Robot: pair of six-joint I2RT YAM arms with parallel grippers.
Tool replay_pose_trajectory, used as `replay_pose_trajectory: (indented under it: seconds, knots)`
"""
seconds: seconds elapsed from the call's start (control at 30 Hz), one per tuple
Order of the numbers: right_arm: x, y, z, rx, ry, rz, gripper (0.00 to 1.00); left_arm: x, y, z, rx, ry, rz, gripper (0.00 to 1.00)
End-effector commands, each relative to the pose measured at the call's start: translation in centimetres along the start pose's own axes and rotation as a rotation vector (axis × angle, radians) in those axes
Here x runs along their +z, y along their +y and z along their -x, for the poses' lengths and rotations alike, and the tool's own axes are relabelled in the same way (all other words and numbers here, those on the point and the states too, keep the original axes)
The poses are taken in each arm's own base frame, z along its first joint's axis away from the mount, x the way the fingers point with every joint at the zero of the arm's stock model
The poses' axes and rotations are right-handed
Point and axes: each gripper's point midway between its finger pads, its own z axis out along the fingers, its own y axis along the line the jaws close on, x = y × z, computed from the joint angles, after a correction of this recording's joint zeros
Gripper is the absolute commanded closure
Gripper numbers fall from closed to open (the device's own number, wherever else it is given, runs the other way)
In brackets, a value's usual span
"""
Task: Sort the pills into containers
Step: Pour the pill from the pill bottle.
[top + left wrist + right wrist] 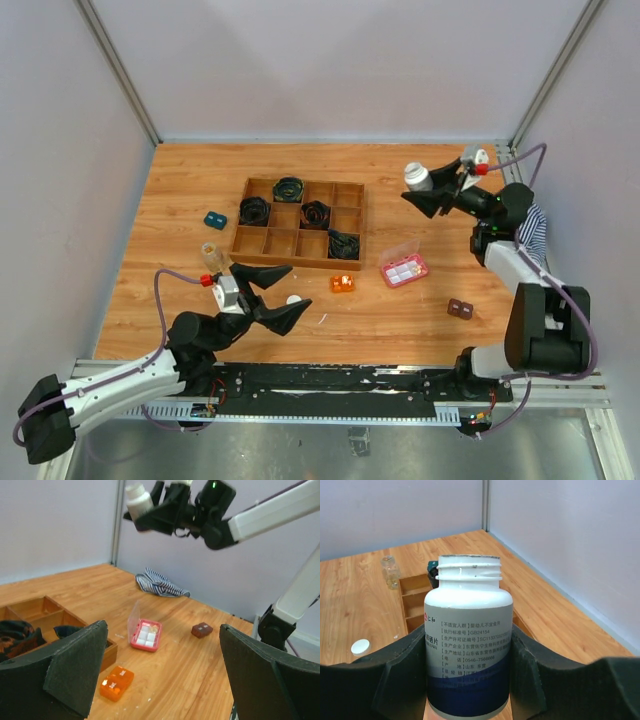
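- The right end effector (426, 192) is closed partway round the bottle (468, 610), its pads pressing both flanks. It hangs raised over the far right of the worktop (180, 190) (well above the wood, judging by the left wrist view).
- The bottle stands upright in that grip, long axis vertical, with its threaded mouth uppermost and uncapped. It is white, with a printed label and a dark blue band low down (we cannot see inside it).
- From the bottle, the pink box (404, 270) lies toward the arm bases and a touch to the left, down on the worktop. We judge this to be the relation the coming move turns on, since a pour would need the mouth brought over that box and tipped.
- The pink box sits with its clear lid standing open (white pieces show in its compartments). Its long side runs roughly left to right in the top view, slightly skewed. The right arm is the nearer one to it.
- The left end effector (298, 289) hangs raised with its jaws spread wide, holding nothing. The white cap (293, 299) lies on the worktop, well below its fingertips.
- Further out, the clear vial (211, 256) stands upright near the near-left corner of the tray (290, 261), on the left arm's side. The orange block (342, 283) lies between the white cap and the pink box.
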Motion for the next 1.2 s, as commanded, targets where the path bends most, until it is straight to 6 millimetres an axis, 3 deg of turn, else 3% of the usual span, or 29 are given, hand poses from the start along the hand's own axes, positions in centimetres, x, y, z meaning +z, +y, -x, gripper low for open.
replay_pose_trajectory:
  seconds: [0.0,0.07,0.27,0.37,0.7,0.93,1.17]
  knots:
    - [3.7,1.3,1.5,-0.246,0.080,0.014,0.98,-1.2,0.7,-3.4,0.013,0.082,0.008,0.01]
    - [3.6,3.0,1.2,-0.271,0.109,0.125,0.99,-1.2,0.6,-3.7,0.012,0.093,0.004,0.01]
    - [-1.5,8.4,-3.3,-0.434,0.338,0.370,0.99,-1.5,0.7,-4.0,0.024,0.099,0.003,0.01]
    - [-3.7,9.0,-6.0,-0.419,0.446,0.408,0.99,-1.5,0.7,-4.0,0.035,0.102,0.000,0.01]
    - [-9.7,9.2,-13.2,-0.365,0.611,0.555,0.99,-1.6,0.5,-4.0,0.040,0.099,-0.014,0.01]
    - [-12.2,7.6,-18.3,-0.366,0.801,0.559,0.99,-1.4,0.4,-4.1,0.040,0.102,-0.018,0.01]
    - [-13.6,6.3,-21.0,-0.383,0.949,0.567,0.99,-1.3,0.3,-4.2,0.038,0.106,-0.027,0.01]
